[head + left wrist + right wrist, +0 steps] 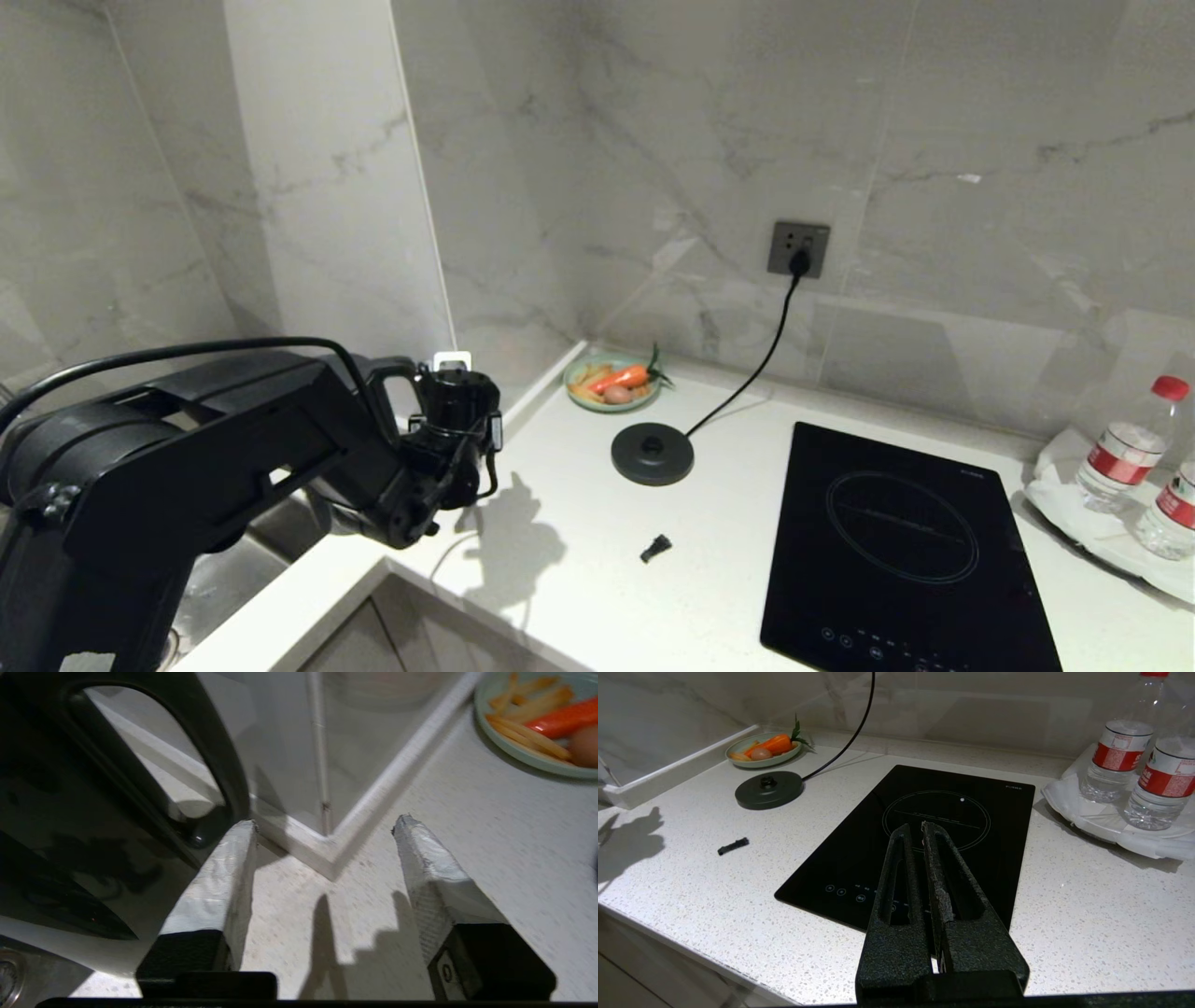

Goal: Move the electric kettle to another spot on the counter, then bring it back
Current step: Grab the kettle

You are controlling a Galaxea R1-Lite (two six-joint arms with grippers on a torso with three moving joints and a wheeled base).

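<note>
**Black kettle, left counter end, gripper beside its handle**

Black glossy electric kettle (70, 826): stands at the left end of the counter (709, 560), near the wall corner and well apart from its base disc (653, 454); hidden behind the arm in the head view. Long axis appears upright. Loop handle (219, 765) faces the left gripper (324, 823); spout not visible.

Left gripper: jaws apart, holding nothing, one finger (224, 877) just beside the handle's foot.

Right gripper (920, 830): closed, idle above the hob (943, 826).

Risk: that near finger may nudge the handle and turn or tip the kettle; regrasping off-centre could let it swing.
</note>
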